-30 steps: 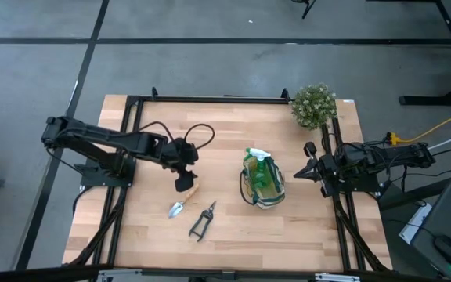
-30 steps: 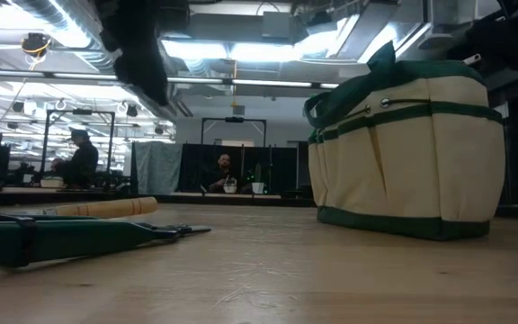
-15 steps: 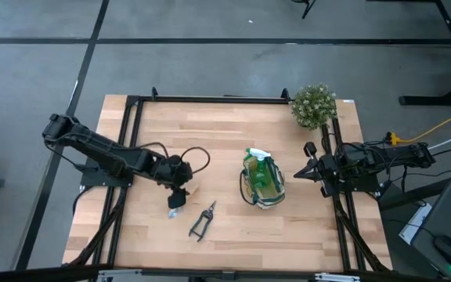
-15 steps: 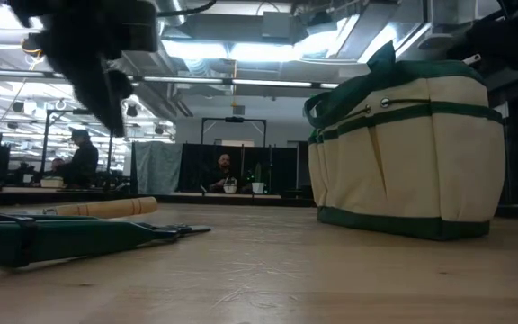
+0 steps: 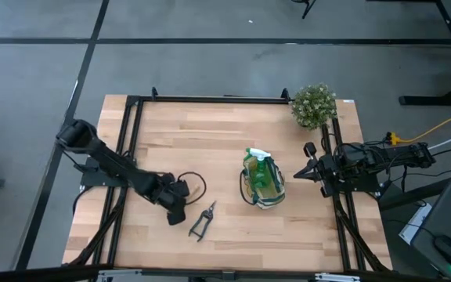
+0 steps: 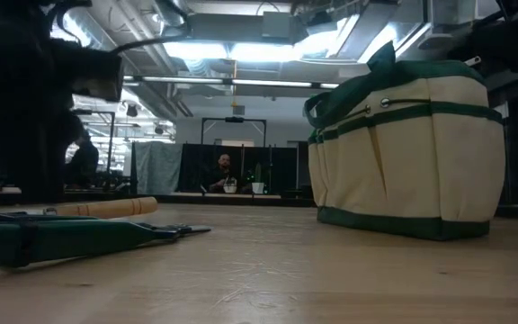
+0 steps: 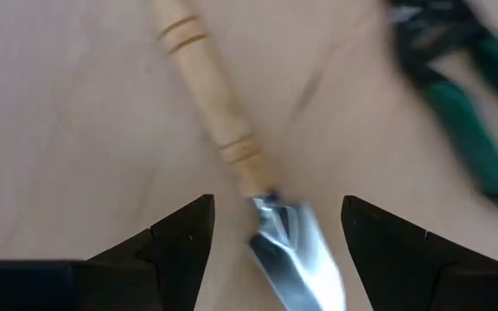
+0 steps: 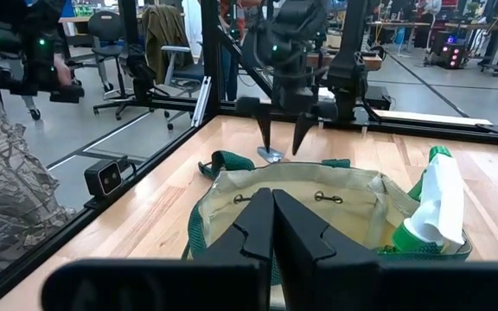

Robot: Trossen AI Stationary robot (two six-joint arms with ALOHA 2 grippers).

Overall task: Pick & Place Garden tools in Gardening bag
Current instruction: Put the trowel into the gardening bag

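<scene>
Already inside gardening bag (image 5: 273, 195): spray bottle (image 5: 261, 168).

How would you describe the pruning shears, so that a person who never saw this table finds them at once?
Start at the gardening bag in the middle of the wooden table. The pruning shears lie flat toward the left arm and the near edge, beside the left gripper. Unlike the wooden-handled trowel, they have two dark handles spreading apart.
</scene>
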